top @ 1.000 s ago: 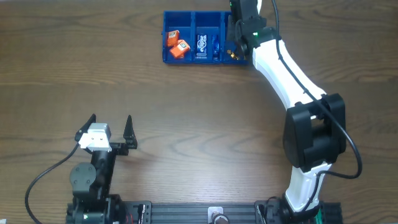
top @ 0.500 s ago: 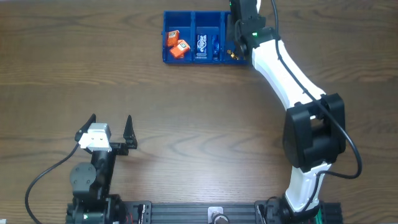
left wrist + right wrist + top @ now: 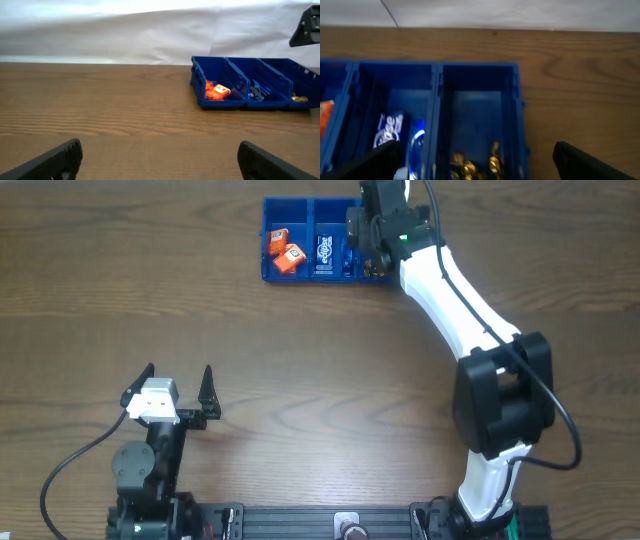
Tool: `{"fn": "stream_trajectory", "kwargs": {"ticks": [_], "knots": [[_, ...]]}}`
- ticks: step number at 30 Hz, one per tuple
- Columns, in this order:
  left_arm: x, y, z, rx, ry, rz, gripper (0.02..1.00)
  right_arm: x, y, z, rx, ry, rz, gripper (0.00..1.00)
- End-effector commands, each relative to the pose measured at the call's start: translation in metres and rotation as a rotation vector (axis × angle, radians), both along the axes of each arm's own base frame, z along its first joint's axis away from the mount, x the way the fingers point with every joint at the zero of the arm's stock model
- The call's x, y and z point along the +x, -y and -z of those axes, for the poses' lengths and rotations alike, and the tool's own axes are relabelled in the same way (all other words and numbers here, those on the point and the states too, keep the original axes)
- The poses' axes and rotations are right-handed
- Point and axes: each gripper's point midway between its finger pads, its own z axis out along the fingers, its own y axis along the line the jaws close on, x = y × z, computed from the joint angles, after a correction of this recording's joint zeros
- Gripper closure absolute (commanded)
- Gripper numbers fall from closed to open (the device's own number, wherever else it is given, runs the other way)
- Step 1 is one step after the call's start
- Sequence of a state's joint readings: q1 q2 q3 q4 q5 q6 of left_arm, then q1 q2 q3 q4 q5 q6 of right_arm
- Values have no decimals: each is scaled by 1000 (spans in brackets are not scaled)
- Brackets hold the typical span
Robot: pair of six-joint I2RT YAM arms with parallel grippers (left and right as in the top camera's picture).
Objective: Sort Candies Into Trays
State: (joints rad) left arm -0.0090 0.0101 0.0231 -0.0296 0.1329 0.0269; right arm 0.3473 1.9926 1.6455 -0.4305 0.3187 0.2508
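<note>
The blue three-compartment tray [image 3: 266, 240] sits on the bench [image 3: 200, 310] at the upper centre of the top view. Its compartments lie side by side, and each one's long axis runs up and down the picture. The orange candies [image 3: 284, 252] lie in the left compartment, the blue-wrapped candies [image 3: 325, 252] in the middle one and the gold candies [image 3: 472, 164] in the right one.

The right gripper [image 3: 476, 147] hangs over the tray at the upper right of the top view. Its own wrist view places it above the right compartment. Its fingers are spread wide and nothing is between them. The gold candies lie below the gap between them, at the compartment's near end. The line between the two fingers runs across the compartment's long axis, so the fingers straddle the compartment's width instead of lining up along it.

The left gripper [image 3: 178, 370] is at the lower left of the top view, well apart from the tray. Its fingers are also spread and empty, and its wrist view looks across bare wood to the tray in the distance.

No loose candy can be seen on the wood, so the sorting looks finished or very nearly so. If one more piece needs handling, the right arm is much the nearer to the tray. That arm's gripper is already well up and clear of the compartment walls.
</note>
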Motion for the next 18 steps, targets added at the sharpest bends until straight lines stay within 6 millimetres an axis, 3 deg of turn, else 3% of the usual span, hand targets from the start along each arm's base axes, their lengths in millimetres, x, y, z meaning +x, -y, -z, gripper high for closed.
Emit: {"fn": "stream_trajectory", "kwargs": {"ticks": [1, 4, 8, 12, 18], "knots": [[-1, 3, 16, 1, -47, 18, 20, -22, 37, -101, -97, 164, 47, 1], [-1, 3, 16, 1, -47, 18, 20, -46, 58, -138, -139, 231, 72, 3], [-1, 3, 16, 1, -47, 18, 20, -82, 79, -155, -124, 315, 102, 3], [-1, 3, 16, 1, -47, 18, 20, -123, 85, -146, -69, 381, 68, 3], [-1, 3, 16, 1, -47, 18, 23, -179, 105, -103, 92, 476, -2, 3]]}}
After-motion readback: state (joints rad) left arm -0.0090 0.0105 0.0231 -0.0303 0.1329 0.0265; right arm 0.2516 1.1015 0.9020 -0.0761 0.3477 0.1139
